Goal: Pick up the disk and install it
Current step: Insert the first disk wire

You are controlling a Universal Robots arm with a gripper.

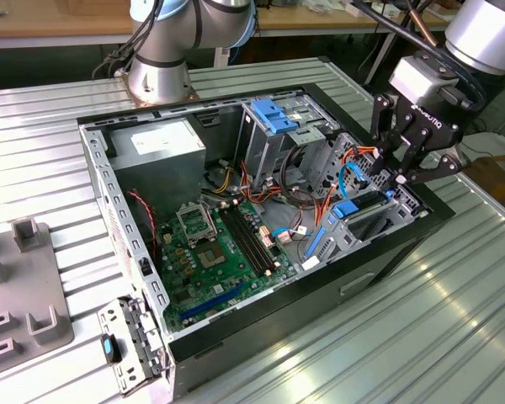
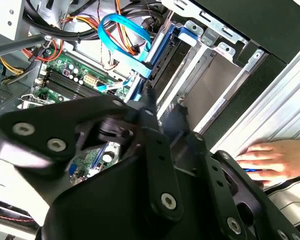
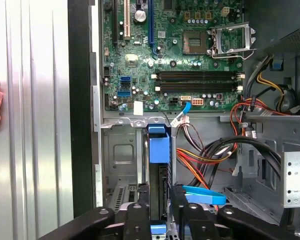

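Black hand (image 2: 165, 114) over drive bay (image 2: 210, 65), blue cable (image 2: 142, 50), motherboard (image 2: 70, 80)

- Black computer case (image 1: 404, 252) lies open on its side on a ribbed metal table (image 1: 454, 337).
- Green motherboard (image 1: 210, 252) covers the case floor, its processor socket (image 3: 195, 42) uncovered, black memory slots (image 3: 197, 80) beside it.
- Grey power-supply box (image 1: 156, 145) with a white label fills a far corner.
- Bare blue plastic bracket (image 1: 273, 116) tops the metal drive cage.
- Bright-blue flat cable (image 3: 202, 195) lies near orange, red and yellow wires (image 3: 205, 160).
- Grey fixture block (image 1: 25, 295) stands at the exterior view's left, apart from the case.
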